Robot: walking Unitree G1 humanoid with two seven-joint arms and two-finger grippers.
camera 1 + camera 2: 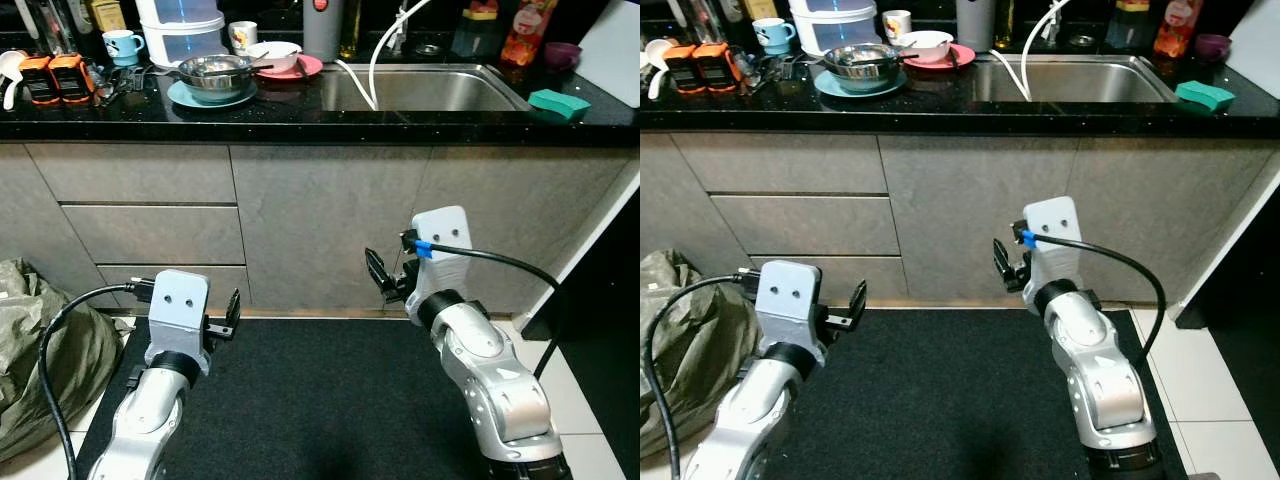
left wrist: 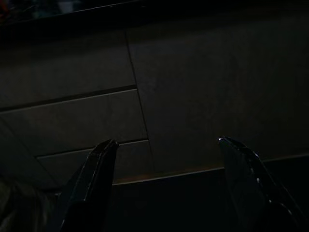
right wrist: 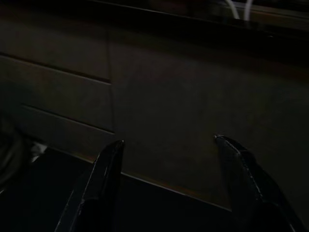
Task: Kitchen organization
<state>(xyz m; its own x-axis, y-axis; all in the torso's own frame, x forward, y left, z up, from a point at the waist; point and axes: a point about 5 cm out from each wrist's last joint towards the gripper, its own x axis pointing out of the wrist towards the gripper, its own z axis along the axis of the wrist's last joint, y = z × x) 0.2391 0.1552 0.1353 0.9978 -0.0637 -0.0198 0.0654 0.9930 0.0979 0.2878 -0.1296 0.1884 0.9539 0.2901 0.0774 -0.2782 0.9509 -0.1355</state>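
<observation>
**Nothing picked up yet: both grippers empty in front of the cabinets**

I am standing on the dark floor mat [image 1: 320,390], facing the grey cabinet fronts [image 1: 330,225] under the black counter [image 1: 300,118]. My left gripper [image 1: 232,312] hangs low by the drawers, fingers spread apart and holding nothing; the left wrist view confirms it, with both black fingers [image 2: 96,179] wide apart against the dim drawer fronts. My right gripper [image 1: 378,272] sits a little higher, in front of the cabinet door below the sink, and it too is spread and empty, as the right wrist view shows.

As far as I can judge, the organizing has not begun. The things I would expect to sort are all up on the counter, well above both grippers. Toward the left end sit two orange items [image 1: 55,78] and a blue mug [image 1: 122,44]. Nearer the middle a steel bowl [image 1: 214,73] rests on a teal plate [image 1: 210,96], with a white bowl [image 1: 274,54] on a pink plate [image 1: 300,68] just behind it and a white mug [image 1: 242,36] further back. The sink [image 1: 420,90] takes up the right half, with a white hose [image 1: 372,70] draped into it, and a green sponge [image 1: 558,102] lies near the right front corner.

A crumpled grey-green bag [image 1: 40,350] slumps on the floor to my left.

What is left, I reckon, is everything: raising my arms to counter height, choosing a first item, and finding it a place.
</observation>
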